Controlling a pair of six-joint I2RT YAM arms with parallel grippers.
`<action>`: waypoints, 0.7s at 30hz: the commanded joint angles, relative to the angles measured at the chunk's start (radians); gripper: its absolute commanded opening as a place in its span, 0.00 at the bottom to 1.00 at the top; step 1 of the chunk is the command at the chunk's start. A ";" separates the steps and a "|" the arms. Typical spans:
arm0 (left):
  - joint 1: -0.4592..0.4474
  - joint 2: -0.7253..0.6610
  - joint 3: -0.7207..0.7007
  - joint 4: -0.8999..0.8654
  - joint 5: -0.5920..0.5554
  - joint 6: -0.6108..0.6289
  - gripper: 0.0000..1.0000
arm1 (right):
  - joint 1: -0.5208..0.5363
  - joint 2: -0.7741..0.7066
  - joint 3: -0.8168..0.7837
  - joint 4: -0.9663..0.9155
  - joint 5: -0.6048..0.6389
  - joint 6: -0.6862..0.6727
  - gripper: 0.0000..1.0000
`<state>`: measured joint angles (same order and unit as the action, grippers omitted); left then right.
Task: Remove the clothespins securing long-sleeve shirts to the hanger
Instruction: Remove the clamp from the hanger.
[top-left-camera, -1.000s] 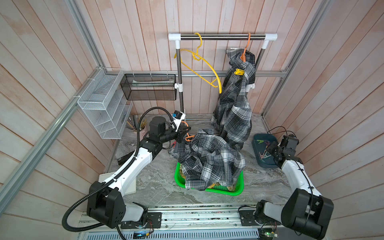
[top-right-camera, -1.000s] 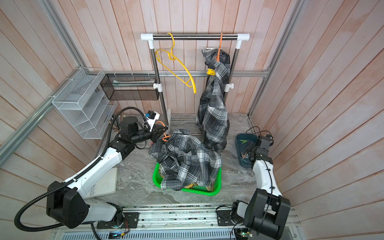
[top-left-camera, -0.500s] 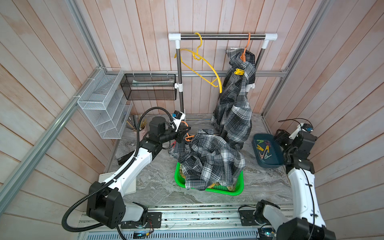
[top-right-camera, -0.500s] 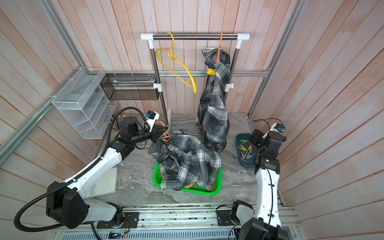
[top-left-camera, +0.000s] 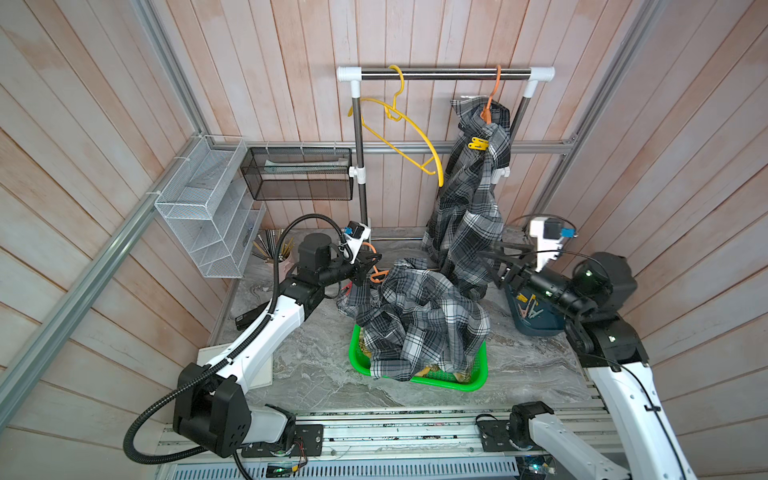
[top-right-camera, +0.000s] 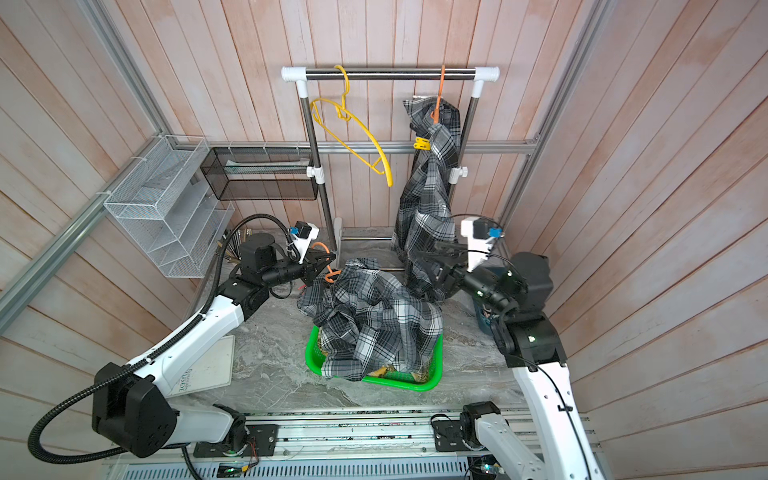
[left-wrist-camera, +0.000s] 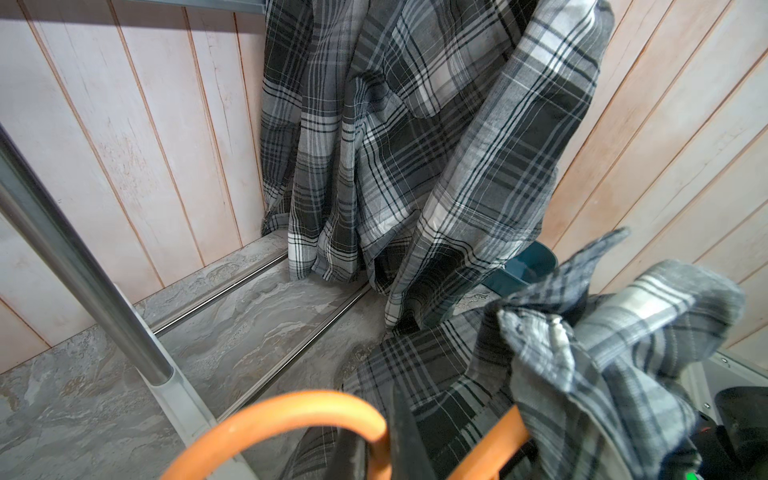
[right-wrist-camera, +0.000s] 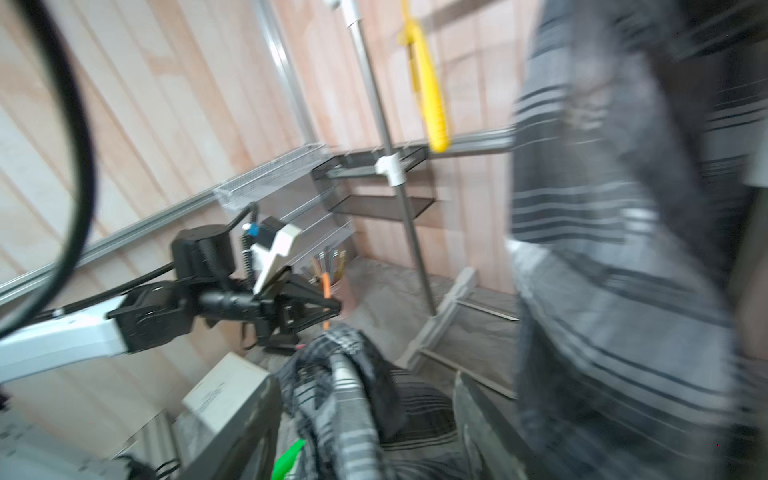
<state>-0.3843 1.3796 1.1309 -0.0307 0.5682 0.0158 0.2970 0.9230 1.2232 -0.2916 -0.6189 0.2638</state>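
By hanging shirt (top-left-camera: 461, 216), R jaws now apart, off bin (top-left-camera: 540, 329); L jaws grip hanger (left-wrist-camera: 291, 409).

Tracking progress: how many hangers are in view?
3. A bare yellow hanger on the rail; an orange hanger on the rail carrying a plaid shirt; a second orange hanger held by the left gripper, atop the heaped shirt. Cloth may hide more.

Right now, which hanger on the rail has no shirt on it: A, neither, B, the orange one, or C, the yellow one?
C: the yellow hanger hangs bare from the rail, while the orange hanger carries a plaid shirt pinned with a yellow clothespin.
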 joint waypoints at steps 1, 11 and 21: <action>0.006 -0.014 -0.006 0.011 -0.001 0.012 0.00 | 0.189 0.135 0.067 -0.251 0.152 -0.177 0.65; 0.005 -0.031 -0.005 0.008 -0.001 0.025 0.00 | 0.290 0.472 0.320 -0.431 0.357 -0.344 0.64; 0.005 -0.035 0.014 0.015 0.026 0.022 0.00 | 0.311 0.586 0.403 -0.503 0.318 -0.452 0.49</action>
<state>-0.3798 1.3739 1.1309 -0.0307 0.5686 0.0322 0.6014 1.4887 1.6176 -0.7433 -0.3042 -0.1364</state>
